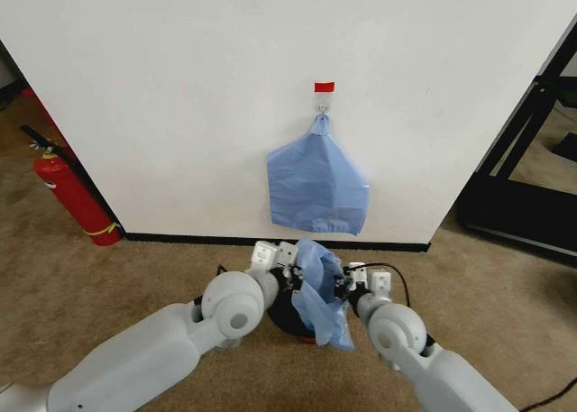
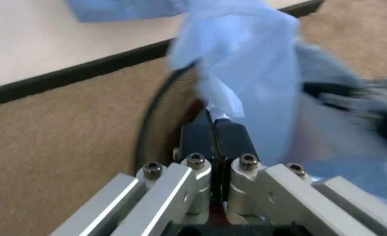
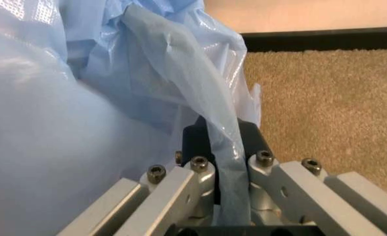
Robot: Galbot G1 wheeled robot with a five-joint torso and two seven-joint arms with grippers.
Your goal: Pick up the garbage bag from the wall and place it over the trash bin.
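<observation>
- Left gripper (image 2: 214, 129): jaws closed, pinching a thin edge of the bag (image 2: 246, 64); low by the near left rim of the bin (image 2: 155, 105).
- Right gripper (image 3: 223, 140): jaws clamped on a twisted strip of the bag (image 3: 180, 64); just right of the bin.
- Bag (image 1: 320, 290) stretched between both grippers (image 1: 287, 275) (image 1: 347, 286), draped over the bin's top, one flap hanging down the near side.
- Bin (image 1: 287, 317) on the carpet (image 1: 135, 268), mostly hidden by plastic, dark side and a bit of red base showing; near the wall (image 1: 180, 96).
- Bundle of blue bags (image 1: 317, 185) on a hook under a red-and-white tag (image 1: 324, 87), above the bin.
- Red extinguisher (image 1: 77, 200) leaning at the wall's far left; black frame (image 1: 523, 160) at right.
</observation>
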